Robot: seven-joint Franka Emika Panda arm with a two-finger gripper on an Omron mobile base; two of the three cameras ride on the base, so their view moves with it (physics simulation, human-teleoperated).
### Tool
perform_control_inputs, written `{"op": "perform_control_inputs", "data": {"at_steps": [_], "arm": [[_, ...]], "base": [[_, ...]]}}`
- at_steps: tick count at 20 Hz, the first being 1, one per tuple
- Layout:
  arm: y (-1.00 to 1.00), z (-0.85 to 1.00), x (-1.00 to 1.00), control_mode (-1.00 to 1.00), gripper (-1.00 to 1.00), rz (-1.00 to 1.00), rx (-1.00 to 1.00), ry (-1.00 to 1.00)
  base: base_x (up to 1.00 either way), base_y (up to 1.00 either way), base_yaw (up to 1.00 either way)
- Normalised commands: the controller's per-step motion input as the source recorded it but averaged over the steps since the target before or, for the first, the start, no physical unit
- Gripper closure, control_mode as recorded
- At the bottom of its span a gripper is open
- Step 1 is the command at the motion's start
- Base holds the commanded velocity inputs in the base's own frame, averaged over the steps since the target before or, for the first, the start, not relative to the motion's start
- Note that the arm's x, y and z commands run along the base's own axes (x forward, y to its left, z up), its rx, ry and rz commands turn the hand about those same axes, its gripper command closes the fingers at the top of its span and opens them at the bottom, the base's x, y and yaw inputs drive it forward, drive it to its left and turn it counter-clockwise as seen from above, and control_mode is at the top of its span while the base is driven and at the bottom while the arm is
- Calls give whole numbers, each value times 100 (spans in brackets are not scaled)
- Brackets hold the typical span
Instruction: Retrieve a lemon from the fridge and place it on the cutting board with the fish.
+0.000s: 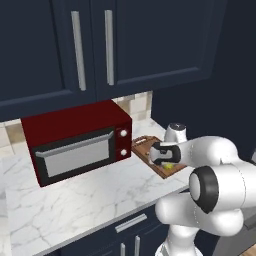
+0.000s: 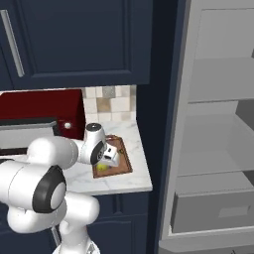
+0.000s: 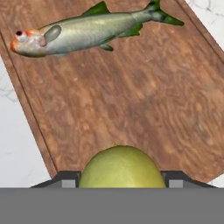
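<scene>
A white robot arm is reaching over a marble worktop point(image 1: 75, 200) in a rendered kitchen, its gripper point(image 3: 121, 183) hanging low over a wooden cutting board point(image 3: 131, 109). The jaws are standing partly open with the lemon point(image 3: 121, 168) between the two dark fingertips point(image 3: 68, 180). The tips are sitting against its sides, so the jaws appear to be gripping it, or just starting to let go; whether it is touching the board cannot be told. The lemon is being kept at the board's near end, probably to leave room for the fish.

The fish point(image 3: 83, 31) is lying flat at the far end of the board, well apart from the lemon. It is slim and silvery green, with dark green fins and tail and an orange-tinged head. The lemon is round, smooth and yellow-green. The board is brown with a swirling grain and a darker rim.

In the left base view, the board point(image 1: 145, 150) is lying just beside a glossy dark red microwave point(image 1: 75, 145), under navy blue cabinets point(image 1: 100, 45) with metal bar handles. In the right base view, the grey fridge point(image 2: 213, 149) is standing open to the right, showing plain grey shelves and a drawer.
</scene>
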Motion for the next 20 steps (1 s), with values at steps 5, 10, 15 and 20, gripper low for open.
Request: {"op": "perform_control_inputs", "data": {"at_steps": [5, 10, 15, 20], "arm": [[0, 0, 32, -100, 100, 0, 0, 0], [0, -4, 31, -100, 100, -1, 0, 0], [0, -20, 18, -100, 100, 0, 0, 0], [0, -13, 0, -100, -100, 0, 0, 0]], "base": [[0, 0, 0], [0, 0, 0], [0, 0, 0], [0, 0, 0]]}}
